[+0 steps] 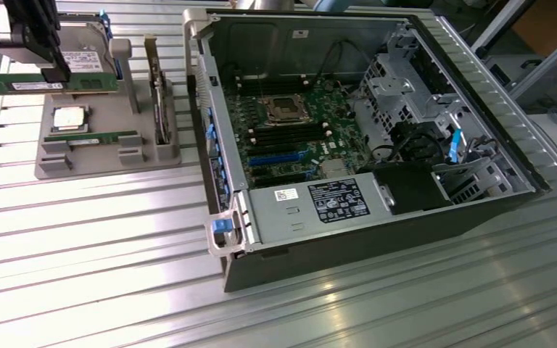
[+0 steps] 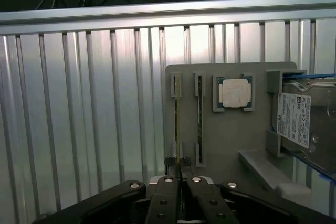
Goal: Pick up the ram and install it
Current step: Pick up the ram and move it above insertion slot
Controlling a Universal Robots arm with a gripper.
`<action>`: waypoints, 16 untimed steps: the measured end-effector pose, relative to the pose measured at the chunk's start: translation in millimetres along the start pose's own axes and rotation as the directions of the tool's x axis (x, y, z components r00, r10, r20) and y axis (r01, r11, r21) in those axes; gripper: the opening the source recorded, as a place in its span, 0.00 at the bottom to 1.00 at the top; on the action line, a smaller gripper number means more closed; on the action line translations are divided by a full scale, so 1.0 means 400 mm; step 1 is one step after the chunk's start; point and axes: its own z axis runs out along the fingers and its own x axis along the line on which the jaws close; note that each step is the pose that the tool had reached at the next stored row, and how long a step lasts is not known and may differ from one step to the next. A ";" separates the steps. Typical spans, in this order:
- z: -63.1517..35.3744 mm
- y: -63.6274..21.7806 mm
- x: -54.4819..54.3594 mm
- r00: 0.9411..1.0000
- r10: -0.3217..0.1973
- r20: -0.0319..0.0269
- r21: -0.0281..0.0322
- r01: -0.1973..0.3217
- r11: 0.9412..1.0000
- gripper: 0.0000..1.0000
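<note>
In the exterior view my gripper (image 1: 58,72) hangs at the far left, above the grey parts tray (image 1: 114,163), shut on the ram (image 1: 17,83). The ram is a long green stick with a white label, held level and lifted clear of the tray. In the wrist view the fingertips (image 2: 167,162) are pressed together on the ram (image 2: 177,129), which shows edge-on as a thin line over the tray's slot. A second green stick (image 1: 90,135) (image 2: 199,114) lies in the neighbouring slot of the tray (image 2: 226,145).
An open computer case (image 1: 356,239) fills the exterior view's right, with the motherboard's dark memory slots (image 1: 283,138), a processor socket (image 1: 283,109) and a power supply (image 1: 318,203). The tray also holds a silver processor chip (image 1: 69,116) (image 2: 234,93), a hard drive (image 2: 302,116) and an upright card (image 1: 159,98).
</note>
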 end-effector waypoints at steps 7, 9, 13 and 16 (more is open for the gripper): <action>-0.018 0.000 0.001 1.000 0.000 0.000 0.000 0.000 1.000 0.12; -0.023 -0.001 0.001 1.000 0.000 0.000 0.000 0.000 1.000 0.12; -0.030 -0.001 0.001 1.000 0.000 0.000 0.000 0.000 1.000 0.12; -0.034 -0.001 0.001 1.000 0.000 0.000 0.000 0.000 1.000 0.12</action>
